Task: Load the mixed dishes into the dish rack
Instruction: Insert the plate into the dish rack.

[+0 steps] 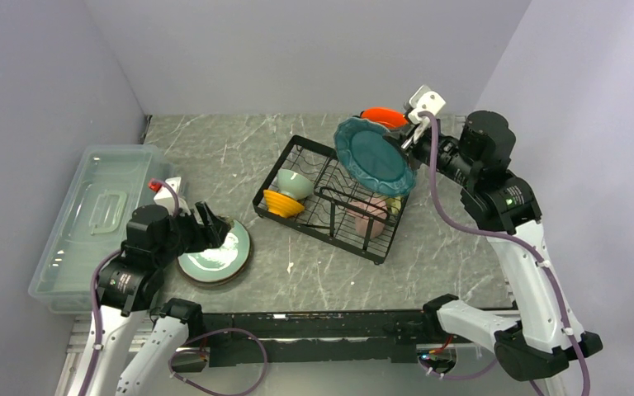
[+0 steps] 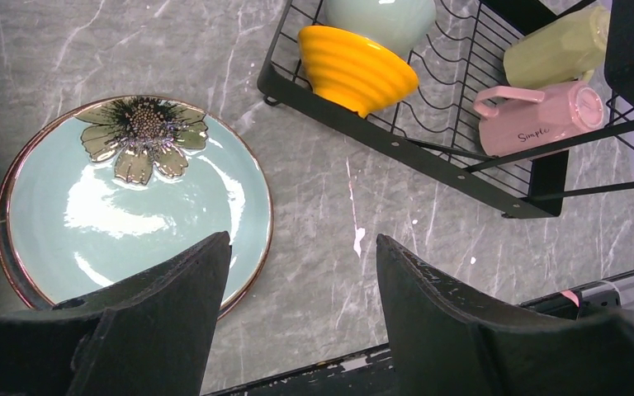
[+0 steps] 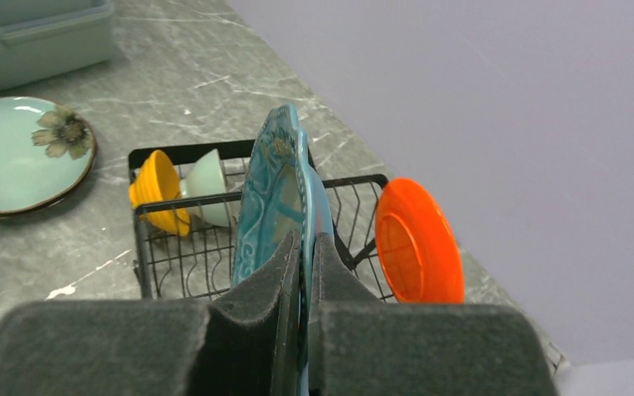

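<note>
My right gripper (image 1: pixel 409 139) (image 3: pixel 306 247) is shut on the rim of a dark teal plate (image 1: pixel 373 154) (image 3: pixel 276 198), held on edge above the black wire dish rack (image 1: pixel 274 183) (image 3: pixel 144 264). In the rack lie an orange-yellow bowl (image 1: pixel 283 203) (image 2: pixel 351 68), a pale green bowl (image 1: pixel 295 183), a pink mug (image 1: pixel 366 216) (image 2: pixel 541 120) and a pale yellow mug (image 2: pixel 557 48). The small orange-red plate (image 1: pixel 385 116) (image 3: pixel 417 241) stands at the rack's far side. My left gripper (image 1: pixel 213 224) (image 2: pixel 304 247) is open over the far part of a light teal flower plate (image 1: pixel 216 259) (image 2: pixel 132 198) flat on the table.
A clear plastic lidded bin (image 1: pixel 91 223) stands along the left wall. The black frame rail (image 1: pixel 330 326) runs along the table's near edge. Bare marble table (image 1: pixel 215 148) lies behind the rack and between rack and flower plate.
</note>
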Robot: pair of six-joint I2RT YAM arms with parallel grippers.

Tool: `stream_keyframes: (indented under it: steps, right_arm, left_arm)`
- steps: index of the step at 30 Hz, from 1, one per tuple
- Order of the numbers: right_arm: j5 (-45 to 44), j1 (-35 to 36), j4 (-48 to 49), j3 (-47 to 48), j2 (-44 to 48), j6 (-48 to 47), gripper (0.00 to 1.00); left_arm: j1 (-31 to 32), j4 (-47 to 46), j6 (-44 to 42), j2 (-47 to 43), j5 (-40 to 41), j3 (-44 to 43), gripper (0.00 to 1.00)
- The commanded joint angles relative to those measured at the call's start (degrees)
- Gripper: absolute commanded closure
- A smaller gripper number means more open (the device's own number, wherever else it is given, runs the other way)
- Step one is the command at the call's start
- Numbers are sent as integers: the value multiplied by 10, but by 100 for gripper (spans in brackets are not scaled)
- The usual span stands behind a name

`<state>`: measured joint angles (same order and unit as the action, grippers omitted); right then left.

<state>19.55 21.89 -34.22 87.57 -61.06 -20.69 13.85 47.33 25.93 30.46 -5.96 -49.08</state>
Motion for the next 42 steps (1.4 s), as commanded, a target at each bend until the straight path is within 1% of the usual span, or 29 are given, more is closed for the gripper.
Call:
stream_keyframes:
  steps: [1, 8, 11, 18, 25, 33, 42]
  right_arm:
    - [81, -2, 74, 49, 26, -44, 100]
    - [129, -3, 46, 66, 26, -67, 100]
    - [146, -3, 27, 79, 23, -65, 100]
    - [170, -2, 28, 70, 26, -48, 100]
    - [176, -3, 33, 53, 35, -39, 100]
    - [175, -2, 27, 22, 44, -49, 100]
    - [166, -2, 41, -9, 60, -61, 100]
  left_arm:
    - [1, -28, -16, -9, -19, 1, 29]
    - [1, -29, -17, -14, -22, 2, 30]
    - [1, -29, -17, -14, -24, 2, 29]
    - [1, -29, -17, -17, -23, 3, 30]
    - [1, -29, -16, -21, -21, 3, 30]
    - [2, -29, -16, -25, -19, 3, 30]
    - [1, -28, -15, -23, -17, 3, 30]
